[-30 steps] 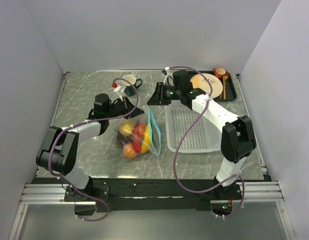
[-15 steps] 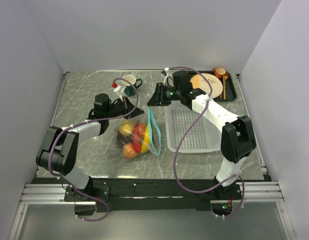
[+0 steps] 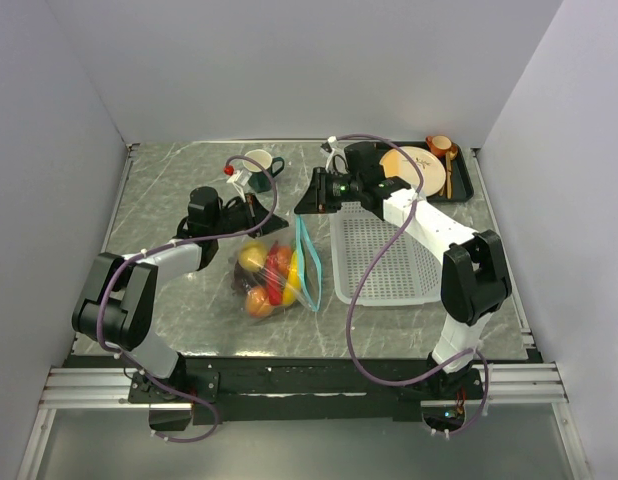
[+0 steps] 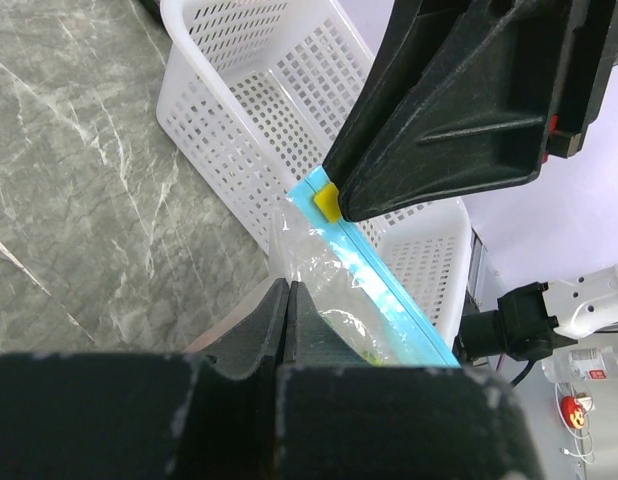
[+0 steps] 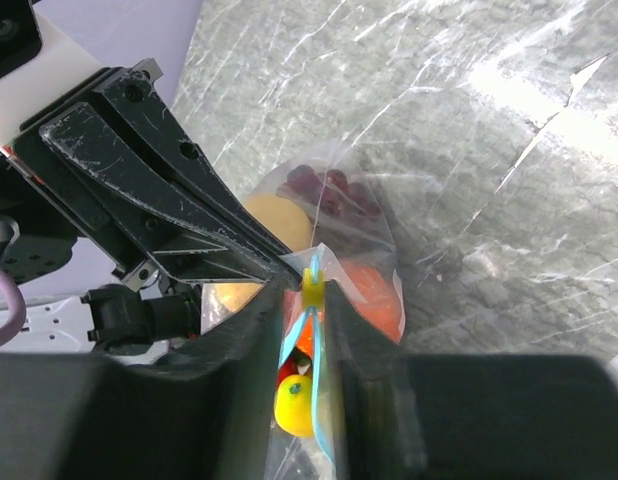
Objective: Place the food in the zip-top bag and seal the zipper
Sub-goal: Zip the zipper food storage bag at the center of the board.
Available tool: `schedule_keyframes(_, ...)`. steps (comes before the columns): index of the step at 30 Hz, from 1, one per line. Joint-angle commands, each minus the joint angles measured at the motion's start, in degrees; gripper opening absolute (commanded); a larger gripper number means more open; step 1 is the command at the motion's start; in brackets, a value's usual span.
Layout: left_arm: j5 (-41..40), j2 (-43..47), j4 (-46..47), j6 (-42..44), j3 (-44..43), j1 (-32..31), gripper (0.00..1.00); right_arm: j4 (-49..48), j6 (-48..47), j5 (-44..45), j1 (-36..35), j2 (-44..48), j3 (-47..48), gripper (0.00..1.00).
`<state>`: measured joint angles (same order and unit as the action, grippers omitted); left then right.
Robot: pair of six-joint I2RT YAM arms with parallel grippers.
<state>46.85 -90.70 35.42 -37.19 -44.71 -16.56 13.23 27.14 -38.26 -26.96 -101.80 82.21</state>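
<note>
**Overhead view.** The zip-top bag lay on the table just left of the white mesh basket. It held the food, and its teal zipper ran along the edge nearest the basket.

**Left wrist view only.** The left gripper was pinched together on the bag's clear film, beside the zipper.

**Right wrist view only.** The right gripper straddled the zipper at its yellow slider. Whether it pressed the strip could not be told. Purple grapes showed through the film.
</note>
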Motion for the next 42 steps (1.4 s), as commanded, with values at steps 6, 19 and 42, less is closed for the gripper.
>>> schedule_keyframes(6, 0.2, 2.4, 2.0, -0.5, -1.7, -0.2, 0.01, -1.7, -0.8, -1.4, 0.2, -0.3, 0.0, 0.14)
schedule_keyframes(19, -0.2, 2.9, 1.7, -0.5, -2.2, -0.2, 0.01, -0.6, -1.3, -0.1, 0.2, -0.6, 0.0, 0.38)
schedule_keyframes(42, 0.9, 2.9, 1.7, -0.7, -2.3, -0.2, 0.01, -2.2, -0.9, -0.3, 0.2, -0.8, -0.2, 0.25)
